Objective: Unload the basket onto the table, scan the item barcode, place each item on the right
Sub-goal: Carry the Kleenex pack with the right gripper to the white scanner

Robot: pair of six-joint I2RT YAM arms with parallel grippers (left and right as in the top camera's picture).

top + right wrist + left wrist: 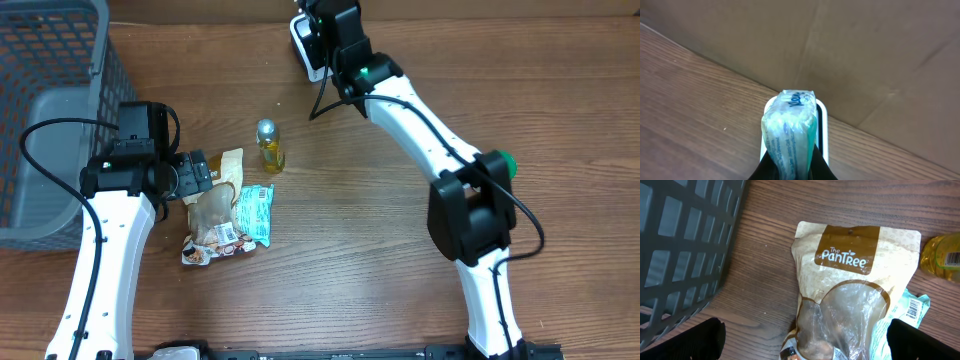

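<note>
A brown wood-grain desk [400,280] is filling the overhead frame, and a plain brown board wall [865,50] is rising behind its far edge. A grey mesh basket [50,110] is sitting in the upper left corner. The right end effector [790,171] is hanging at the top middle of the overhead frame. It is pressed together and pinching a teal packet [790,130] upright, just in front of a white scanner [823,125] by the wall. The left end effector [805,342] is hovering left of centre, its fingers [700,340] spread wide above a brown pouch [855,280] lying flat on the desk. A second teal packet [255,212] is lying just right of the pouch, its barcode showing. A small yellow bottle [267,145] is sitting just above both.
</note>
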